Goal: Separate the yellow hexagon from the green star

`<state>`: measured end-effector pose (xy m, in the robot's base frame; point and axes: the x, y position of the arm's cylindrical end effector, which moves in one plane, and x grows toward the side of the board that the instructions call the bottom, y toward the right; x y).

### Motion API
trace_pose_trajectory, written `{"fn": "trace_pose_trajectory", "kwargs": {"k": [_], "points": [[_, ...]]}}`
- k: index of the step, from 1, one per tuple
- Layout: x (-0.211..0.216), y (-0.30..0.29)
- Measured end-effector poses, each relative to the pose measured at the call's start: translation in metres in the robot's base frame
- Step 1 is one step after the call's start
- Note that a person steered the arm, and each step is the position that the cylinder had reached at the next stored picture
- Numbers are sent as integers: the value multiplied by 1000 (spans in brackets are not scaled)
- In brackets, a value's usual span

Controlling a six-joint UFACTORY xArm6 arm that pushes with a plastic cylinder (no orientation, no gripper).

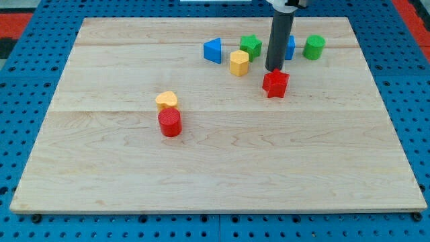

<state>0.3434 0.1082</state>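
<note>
The yellow hexagon (239,62) is sitting on the wooden surface (215,168) near the view's top, a little to the right of the middle. Taking that hexagon as the landmark, the green star (251,45) is lying just above it and slightly to its right, so close that the two blocks are appearing to touch or nearly touch; whether a gap is separating them cannot be told.

The arm is carrying no gripper, only a straight dark rod, so there is nothing opening, closing or holding here. My tip (274,70) is resting to the right of the hexagon, apart from it, at roughly the hexagon's own height in the view. Just below my tip, the red star (275,83) is sitting, seemingly touching it, lower and to the right of the hexagon.

To the hexagon's left and slightly above, the blue triangle (213,50) is lying near it. Further right of the hexagon, the rod is hiding most of a blue block (289,47), whose shape cannot be made out, and beyond that a green cylinder (314,47) is standing.

Well apart from the hexagon, down and to its left, a yellow block (166,100) with a rounded top is sitting against a red cylinder (170,123).
</note>
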Motion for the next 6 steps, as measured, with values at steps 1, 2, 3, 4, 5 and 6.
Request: {"fn": "trace_pose_trajectory", "kwargs": {"k": [1,2,3,4,5,6], "points": [[0,-16],[-8,-23],[-25,7],[-11,-37],[22,-126],[38,-201]]}}
